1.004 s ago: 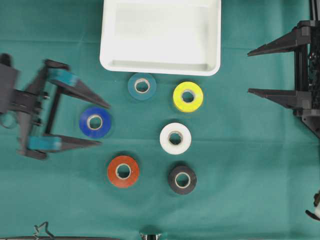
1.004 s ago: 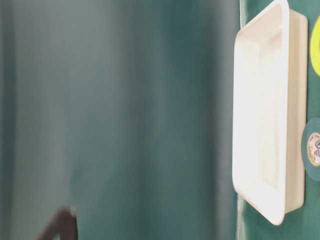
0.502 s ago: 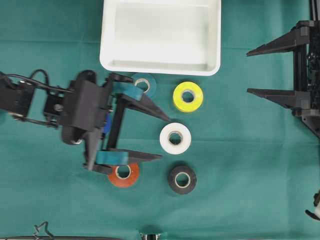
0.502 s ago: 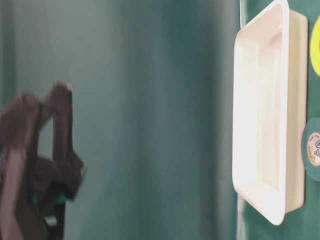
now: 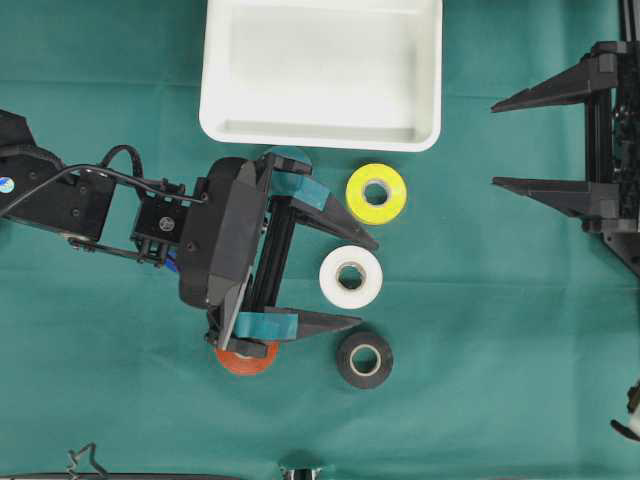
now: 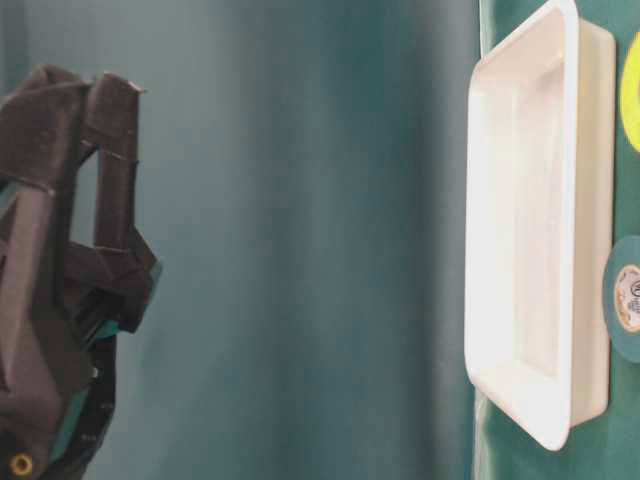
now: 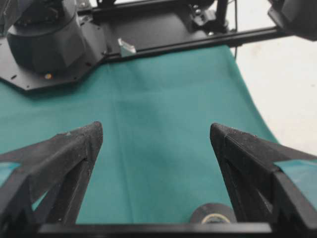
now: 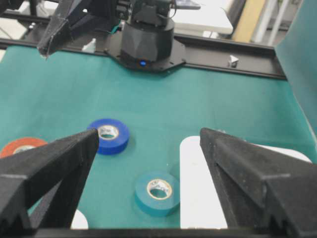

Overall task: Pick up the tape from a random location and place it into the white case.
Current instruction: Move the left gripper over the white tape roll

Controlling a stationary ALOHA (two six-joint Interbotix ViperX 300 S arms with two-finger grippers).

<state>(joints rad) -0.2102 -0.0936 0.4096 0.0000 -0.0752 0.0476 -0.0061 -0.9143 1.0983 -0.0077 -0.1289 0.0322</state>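
Tape rolls lie scattered on the green counter (image 5: 520,330) at 6 o'clock from the white case (image 5: 320,135), which sits empty at the 12 o'clock edge of the overhead view. At lower left, the red roll (image 5: 244,360) peeks out from under the left gripper (image 5: 345,280), whose fingers stand wide apart, holding nothing, tips pointing toward 3 o'clock. The blue roll (image 8: 110,135) is hidden beneath that arm from above, though the right wrist view shows it. A teal roll (image 5: 290,156) sits just below the case rim, partly covered by the upper finger. The white roll (image 5: 351,277) shows between the two fingers, near their tips; the black roll (image 5: 364,359) is at 5 o'clock from the tips, the yellow roll (image 5: 376,193) at 1 o'clock.

The step in hand looks like lining up on the white roll. To do it well, the gripper should centre over that roll and descend so one finger passes each side, closing across its outer wall. Room is tight: the black and yellow rolls are near, so a slanted descent could nudge them. Toward the case, the way past the yellow roll is short, and the rim must be cleared by lifting first.

At far right, the right gripper (image 5: 497,142) waits at 3 o'clock, fingers apart and empty, well clear of the rolls.
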